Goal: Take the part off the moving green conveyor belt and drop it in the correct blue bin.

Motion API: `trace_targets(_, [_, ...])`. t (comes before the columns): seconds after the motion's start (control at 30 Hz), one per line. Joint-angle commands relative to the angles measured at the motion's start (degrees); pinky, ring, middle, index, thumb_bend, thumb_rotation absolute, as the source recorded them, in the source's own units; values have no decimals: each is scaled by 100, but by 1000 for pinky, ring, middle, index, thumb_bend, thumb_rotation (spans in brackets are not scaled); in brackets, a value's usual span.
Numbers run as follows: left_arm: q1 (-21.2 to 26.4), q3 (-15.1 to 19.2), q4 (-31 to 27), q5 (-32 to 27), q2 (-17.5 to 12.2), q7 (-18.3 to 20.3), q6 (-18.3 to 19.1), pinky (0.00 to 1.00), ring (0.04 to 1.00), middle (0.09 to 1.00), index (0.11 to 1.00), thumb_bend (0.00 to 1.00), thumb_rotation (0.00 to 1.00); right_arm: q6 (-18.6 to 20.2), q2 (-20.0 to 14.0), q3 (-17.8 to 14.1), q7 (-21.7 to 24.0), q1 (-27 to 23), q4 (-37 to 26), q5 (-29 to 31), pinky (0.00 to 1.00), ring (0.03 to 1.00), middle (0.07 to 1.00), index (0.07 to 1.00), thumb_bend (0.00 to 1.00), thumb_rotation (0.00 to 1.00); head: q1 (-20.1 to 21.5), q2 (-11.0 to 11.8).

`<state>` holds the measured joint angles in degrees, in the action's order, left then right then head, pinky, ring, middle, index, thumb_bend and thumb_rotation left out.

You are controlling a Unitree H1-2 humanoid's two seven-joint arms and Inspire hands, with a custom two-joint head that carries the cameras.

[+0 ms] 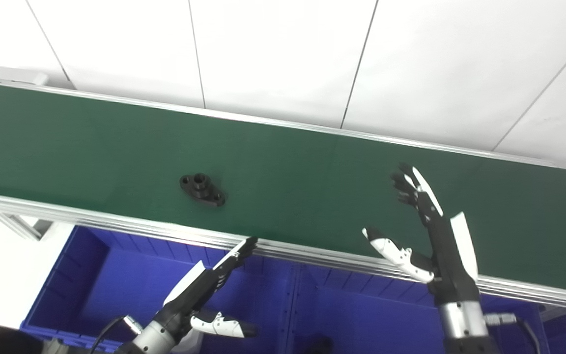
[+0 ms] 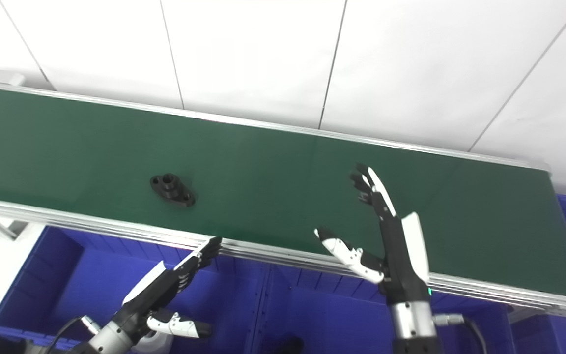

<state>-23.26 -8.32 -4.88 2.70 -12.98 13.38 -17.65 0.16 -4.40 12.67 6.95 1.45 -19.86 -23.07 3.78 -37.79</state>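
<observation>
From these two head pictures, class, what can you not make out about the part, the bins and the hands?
- Black part: too small in both views to read the fine detail of its holes.
- Blue bins: cut by the bottom edge and covered by the belt frame; no labels or contents readable.
- Dark object: cut by the bottom edge.
- Left hand, right hand: both open; wrists partly cropped.
</observation>
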Motion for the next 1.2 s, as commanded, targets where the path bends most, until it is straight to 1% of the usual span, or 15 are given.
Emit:
trace_targets(0.0, [-56, 34, -142, -151, -32, 4, -155, 1000, 1000, 1000, 1000, 718, 448, 218, -34, 42, 117, -263, -105, -159, 796, 856, 865, 923, 660, 436, 39, -7])
trace_targets(0.17, [-121, 90, -171, -255, -29, -4, -156, 1000, 1000, 1000, 1000, 704, 431, 557, -115, 206, 385, -584, -37, -510, 747, 830, 858, 924, 660, 448, 112, -12])
trace_targets(0.27, [-96, 87, -76, -215, -59, 21, -261, 1000, 1000, 1000, 1000, 700, 436, 806, -158, 341, 601, -833, 60, -752, 748, 831, 857, 926, 673, 470, 130, 1])
trace_targets(0.37, [-57, 87, 53, -193, -89, 38, -419, 1000, 1000, 1000, 1000, 708, 445, 933, -154, 467, 704, -1053, 228, -917, 748, 831, 856, 925, 695, 466, 202, 15])
trace_targets(0.47, [-22, 92, 185, -164, -120, 43, -615, 985, 1000, 1000, 1000, 703, 438, 1000, -136, 591, 774, -1253, 421, -1070, 768, 828, 854, 924, 714, 457, 265, 26])
trace_targets(0.53, [13, 100, 303, -269, -130, 69, -774, 965, 1000, 1000, 1000, 688, 417, 1066, -132, 697, 847, -1425, 547, -1190, 776, 831, 859, 925, 720, 449, 321, 32])
trace_targets(0.63, [43, 122, 439, -379, -140, 97, -874, 945, 1000, 1000, 1000, 684, 415, 1249, -121, 856, 1023, -1725, 769, -1399, 787, 843, 871, 928, 728, 459, 425, 61])
trace_targets(0.67, [45, 128, 467, -409, -143, 110, -887, 943, 1000, 1000, 1000, 693, 426, 1308, -106, 899, 1077, -1819, 857, -1457, 807, 858, 882, 930, 740, 469, 442, 62])
trace_targets(0.8, [28, 128, 501, -525, -147, 176, -863, 935, 1000, 1000, 1000, 719, 451, 1405, -77, 1072, 1208, -2150, 1239, -1623, 831, 881, 896, 929, 754, 462, 381, 22])
trace_targets(0.93, [34, 109, 556, -779, -138, 313, -899, 921, 991, 1000, 1000, 706, 417, 1387, -80, 1187, 1237, -2340, 1515, -1723, 818, 881, 896, 921, 762, 448, 297, 26])
trace_targets(1.03, [22, 114, 544, -725, -132, 346, -914, 907, 985, 1000, 1000, 708, 425, 1384, -61, 1322, 1248, -2518, 1813, -1842, 801, 873, 891, 916, 763, 447, 218, -9])
trace_targets(1.17, [21, 117, 521, -730, -132, 415, -916, 896, 984, 1000, 1000, 705, 422, 1313, 10, 1418, 1166, -2683, 2214, -1867, 790, 864, 886, 912, 759, 440, 109, -37])
